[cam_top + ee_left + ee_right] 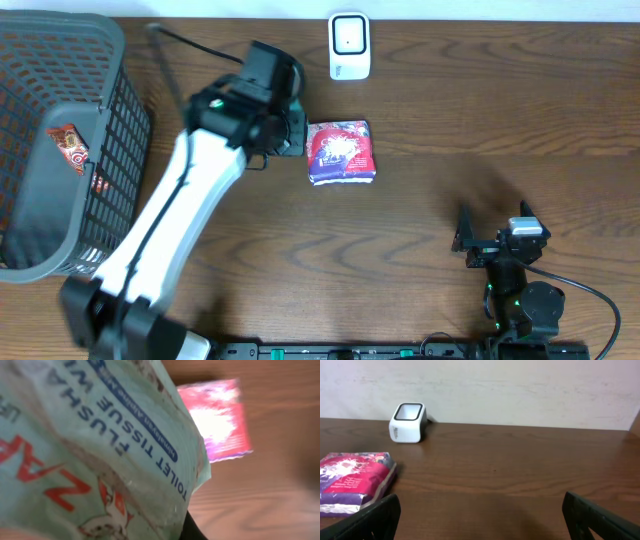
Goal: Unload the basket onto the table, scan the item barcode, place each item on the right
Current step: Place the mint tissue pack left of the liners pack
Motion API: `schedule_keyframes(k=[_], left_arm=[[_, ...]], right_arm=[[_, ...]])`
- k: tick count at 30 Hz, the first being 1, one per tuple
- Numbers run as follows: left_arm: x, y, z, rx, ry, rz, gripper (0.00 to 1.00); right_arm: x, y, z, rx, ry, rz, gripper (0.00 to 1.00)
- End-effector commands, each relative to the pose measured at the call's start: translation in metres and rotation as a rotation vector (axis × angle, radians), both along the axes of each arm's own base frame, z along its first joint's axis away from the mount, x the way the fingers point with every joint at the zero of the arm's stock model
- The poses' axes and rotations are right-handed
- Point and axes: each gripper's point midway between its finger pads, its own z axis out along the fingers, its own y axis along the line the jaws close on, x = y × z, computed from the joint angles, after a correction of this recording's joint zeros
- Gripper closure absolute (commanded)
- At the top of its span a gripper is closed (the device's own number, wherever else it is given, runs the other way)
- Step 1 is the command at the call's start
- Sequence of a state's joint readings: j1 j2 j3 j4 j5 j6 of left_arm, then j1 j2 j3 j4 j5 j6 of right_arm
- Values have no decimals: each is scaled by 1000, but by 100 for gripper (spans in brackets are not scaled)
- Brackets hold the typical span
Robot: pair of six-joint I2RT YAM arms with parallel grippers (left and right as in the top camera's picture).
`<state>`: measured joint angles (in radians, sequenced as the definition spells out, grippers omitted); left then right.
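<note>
Step in hand looks like the carry: left gripper [290, 128] clenched on green tissue pack [100, 445], just beside pink pack [341, 152], scanner [349, 46] near; next needs barcode turned to scanner window; right gripper [480, 516] released, idle.

One basket [125, 130], one scanner [349, 45], one pink pack [341, 152], one green pack [100, 450].

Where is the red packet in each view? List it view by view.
Overhead: red packet centre, below the white scanner.
Left wrist: red packet upper right, blurred, beyond the green wipes pack.
Right wrist: red packet lower left.
Shared landmark: white scanner, in overhead and right wrist only.
</note>
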<state>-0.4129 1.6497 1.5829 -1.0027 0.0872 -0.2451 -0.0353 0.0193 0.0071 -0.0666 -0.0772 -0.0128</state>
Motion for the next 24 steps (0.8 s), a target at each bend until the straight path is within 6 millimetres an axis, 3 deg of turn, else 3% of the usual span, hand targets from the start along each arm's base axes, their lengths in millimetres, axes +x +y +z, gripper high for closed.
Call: schedule_keyframes(k=[1, 3, 5, 10, 14, 20, 24], left_arm=[[13, 31, -47, 238, 73, 26, 93], [15, 29, -85, 298, 162, -53, 93], [15, 26, -111, 307, 221, -75, 93], [1, -5, -156, 180, 363, -252, 93], [-14, -43, -157, -25, 400, -426, 93], [-25, -75, -142, -222, 370, -616, 93], [-14, -60, -148, -123, 340, -605, 93]], right_arm=[[0, -1, -1, -14, 3, -3, 1], [0, -1, -1, -14, 3, -3, 1], [0, -1, -1, -14, 3, -3, 1], [0, -1, -1, -14, 3, -3, 1], [0, -1, -1, -14, 3, -2, 1], [0, -1, -1, -14, 3, -3, 1], [0, -1, -1, -14, 3, -3, 1]])
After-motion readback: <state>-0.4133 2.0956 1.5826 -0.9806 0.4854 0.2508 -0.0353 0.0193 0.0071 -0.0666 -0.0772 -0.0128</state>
